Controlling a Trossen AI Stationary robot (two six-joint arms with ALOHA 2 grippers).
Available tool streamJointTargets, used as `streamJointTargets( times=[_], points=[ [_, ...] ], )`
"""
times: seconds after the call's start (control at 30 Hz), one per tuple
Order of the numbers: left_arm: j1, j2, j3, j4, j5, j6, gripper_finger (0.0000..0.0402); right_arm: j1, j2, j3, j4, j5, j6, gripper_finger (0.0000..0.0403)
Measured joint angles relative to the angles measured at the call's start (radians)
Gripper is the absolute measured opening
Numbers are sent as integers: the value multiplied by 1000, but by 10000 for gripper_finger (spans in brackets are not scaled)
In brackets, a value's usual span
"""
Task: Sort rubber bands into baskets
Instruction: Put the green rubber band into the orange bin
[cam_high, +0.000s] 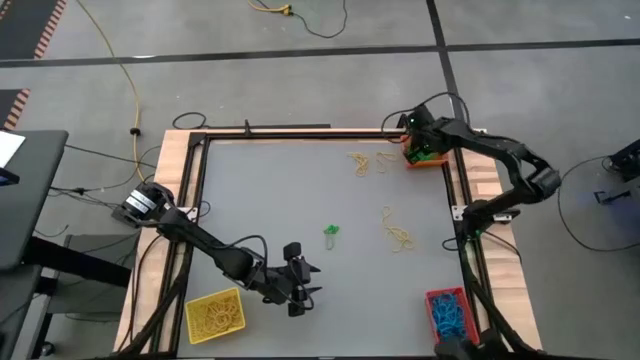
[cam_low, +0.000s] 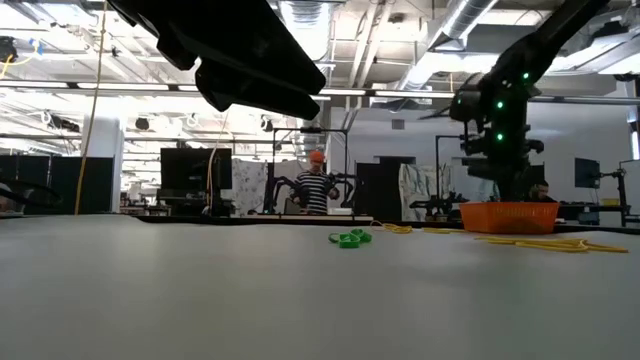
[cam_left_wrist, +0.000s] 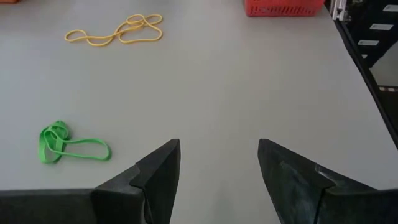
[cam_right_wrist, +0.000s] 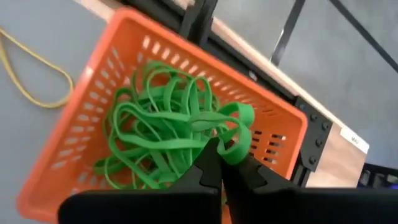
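Right gripper (cam_right_wrist: 222, 163) over the orange basket (cam_right_wrist: 74, 124); left gripper (cam_left_wrist: 219, 174) idle near the table's near edge.

The right gripper hangs above the orange basket at the far right corner of the table (cam_high: 300, 190), its fingers nearly closed with a green rubber band (cam_right_wrist: 239, 134) pinched at the tips, over a heap of green bands (cam_right_wrist: 155, 134) lying in the basket. The left gripper hovers with fingers wide apart and nothing between them, beside the yellow basket (cam_high: 215, 315) at the near left, which holds yellow bands. A green band cluster (cam_high: 331, 232) lies mid-table. Loose yellow bands (cam_high: 398, 236) lie right of it, and more yellow bands (cam_high: 362, 162) lie just left of the orange basket. The red basket (cam_high: 448, 312) at the near right holds blue bands.
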Motion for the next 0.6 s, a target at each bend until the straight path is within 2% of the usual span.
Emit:
streamJointTargets(
  times=[0.3,0.6],
  points=[
    [0,0,0,-2,0,0,206,16,125,9,-14,48,8,69],
    [-1,0,0,-8,1,0,206,31,99,8,-38,44,43,181]
  ],
)
